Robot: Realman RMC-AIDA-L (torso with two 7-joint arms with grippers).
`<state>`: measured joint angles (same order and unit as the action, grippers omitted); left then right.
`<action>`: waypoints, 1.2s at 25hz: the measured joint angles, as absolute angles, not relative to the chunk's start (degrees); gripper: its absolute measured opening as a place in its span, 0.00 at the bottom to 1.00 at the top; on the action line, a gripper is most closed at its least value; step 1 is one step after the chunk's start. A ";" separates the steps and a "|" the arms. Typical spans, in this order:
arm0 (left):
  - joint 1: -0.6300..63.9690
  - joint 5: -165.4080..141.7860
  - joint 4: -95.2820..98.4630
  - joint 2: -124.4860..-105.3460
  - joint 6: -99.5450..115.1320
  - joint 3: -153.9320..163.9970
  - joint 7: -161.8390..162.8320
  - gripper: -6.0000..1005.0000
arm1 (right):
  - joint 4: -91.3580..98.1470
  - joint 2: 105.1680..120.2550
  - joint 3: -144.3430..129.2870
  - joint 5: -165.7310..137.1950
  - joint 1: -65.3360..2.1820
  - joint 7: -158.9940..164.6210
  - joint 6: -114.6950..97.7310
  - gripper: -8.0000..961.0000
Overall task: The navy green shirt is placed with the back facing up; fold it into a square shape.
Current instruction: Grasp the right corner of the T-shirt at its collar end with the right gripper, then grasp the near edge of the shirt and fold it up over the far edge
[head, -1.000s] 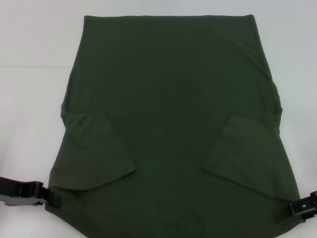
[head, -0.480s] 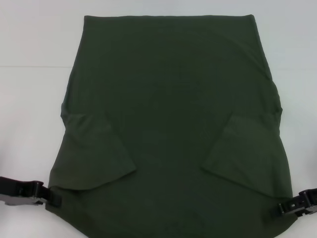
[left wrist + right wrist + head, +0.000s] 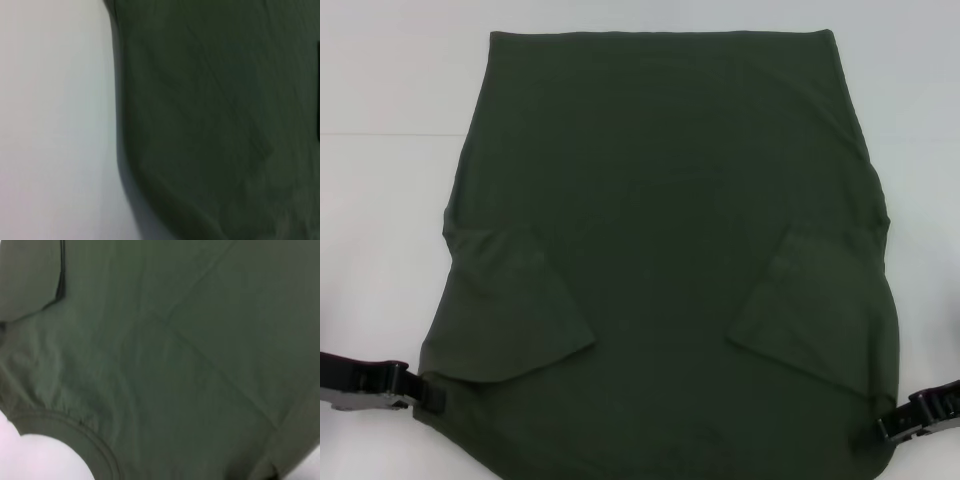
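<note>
The large, plain dark olive-green short-sleeved T-shirt (image 3: 665, 260) of soft matte fabric lies spread on the smooth white surface (image 3: 380, 150), filling most of the middle of it. Its far edge is a straight, crisp line; its sides bow outward a little on the way toward the robot. Both short sleeves are folded inward over the body of the shirt, each making a flat angular flap with a sharp slanted edge, one on the left and one on the right. The cloth looks even and dull, with only faint creases.

The black left tool (image 3: 428, 395) sits at the shirt's near-left corner, its fingers pinched shut on the edge of the fabric, the cloth pulled slightly toward it. The black right tool (image 3: 882, 430) is at the near-right corner, still open but closing at the shirt's edge, where the hem curves in to meet it.

The left wrist view shows the shirt's rounded side edge (image 3: 215, 120) against the pale surface, with a soft shadow along it. The right wrist view shows a ribbed, curved band (image 3: 75, 432), apparently the collar, with a folded sleeve flap and one long diagonal crease running across the fabric.
</note>
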<state>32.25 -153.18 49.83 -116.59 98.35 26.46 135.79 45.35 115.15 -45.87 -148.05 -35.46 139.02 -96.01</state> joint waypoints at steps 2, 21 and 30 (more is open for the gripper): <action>32.25 -153.11 49.83 -116.55 98.35 26.45 135.79 0.04 | 45.35 115.31 -46.96 -148.07 -35.53 138.99 -95.82 0.58; 32.26 -152.44 49.83 -116.45 98.45 26.45 135.79 0.04 | 45.35 114.87 -47.38 -147.98 -35.50 138.66 -96.00 0.06; 32.27 -151.72 49.11 -115.20 105.49 23.34 133.44 0.04 | 45.35 113.54 -45.35 -147.74 -34.77 132.81 -102.71 0.03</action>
